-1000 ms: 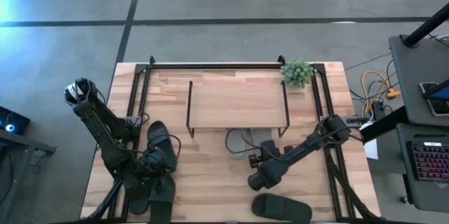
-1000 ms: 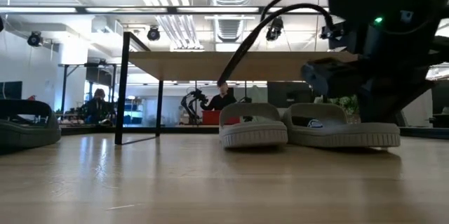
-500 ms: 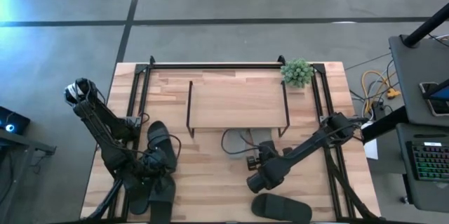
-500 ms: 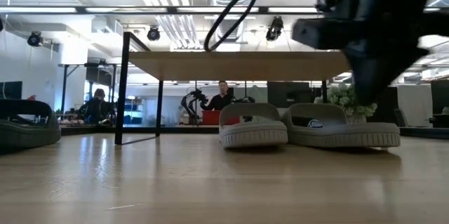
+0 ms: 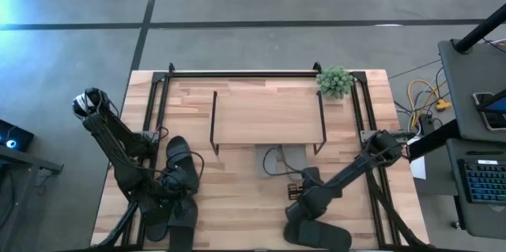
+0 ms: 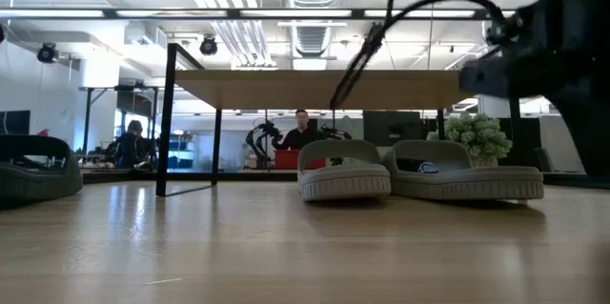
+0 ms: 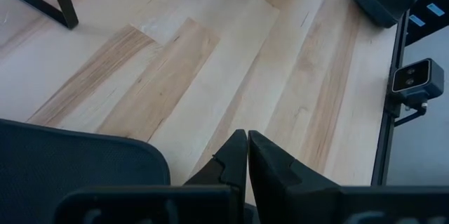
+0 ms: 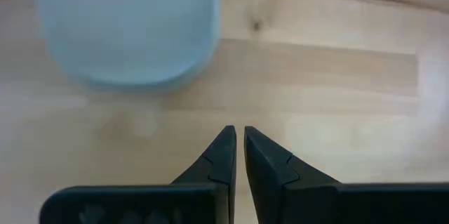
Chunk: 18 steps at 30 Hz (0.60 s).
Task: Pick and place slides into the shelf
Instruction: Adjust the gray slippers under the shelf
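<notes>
The shelf (image 5: 269, 114) stands mid-table, and its top board also shows in the low view (image 6: 315, 88). Two light grey slides (image 5: 281, 157) lie side by side on the table, their far ends under the shelf; the low view shows them too (image 6: 344, 171) (image 6: 464, 172). My right gripper (image 5: 296, 190) is shut and empty on their near side, and one grey slide's end shows ahead of it (image 8: 126, 27). A black slide (image 5: 316, 235) lies by the near edge. My left gripper (image 5: 175, 198) is shut above the black slides (image 5: 180, 165) at the left.
A small potted plant (image 5: 335, 80) stands at the shelf's far right corner. Black rails (image 5: 158, 118) run along the table's left and right sides. Bare wood lies between the two arms (image 5: 237, 197). People sit in the room beyond the table (image 6: 303, 131).
My right gripper has drawn back from the grey slides toward the table's near edge and a little to the right, staying shut. The grey slides have kept their place under the shelf.
</notes>
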Tool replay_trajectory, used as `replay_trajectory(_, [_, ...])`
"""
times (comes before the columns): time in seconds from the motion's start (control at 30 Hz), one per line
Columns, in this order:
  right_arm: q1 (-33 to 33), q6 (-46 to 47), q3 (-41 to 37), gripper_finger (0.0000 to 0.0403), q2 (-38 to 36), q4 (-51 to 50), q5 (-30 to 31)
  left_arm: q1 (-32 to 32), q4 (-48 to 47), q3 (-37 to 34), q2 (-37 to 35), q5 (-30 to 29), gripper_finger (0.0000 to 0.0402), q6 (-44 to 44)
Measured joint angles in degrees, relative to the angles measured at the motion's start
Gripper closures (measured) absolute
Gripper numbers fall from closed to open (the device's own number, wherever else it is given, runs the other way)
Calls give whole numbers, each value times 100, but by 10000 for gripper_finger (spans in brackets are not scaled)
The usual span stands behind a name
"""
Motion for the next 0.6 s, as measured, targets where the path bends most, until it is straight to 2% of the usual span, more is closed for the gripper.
replay_trajectory(0.27, [-348,-256,-461,381,4,660,-137,9,7,0,0,37,402,-48])
replay_trajectory(0.6, [-565,-264,-633,381,4,717,478,9,24,0,0,46,402,-52])
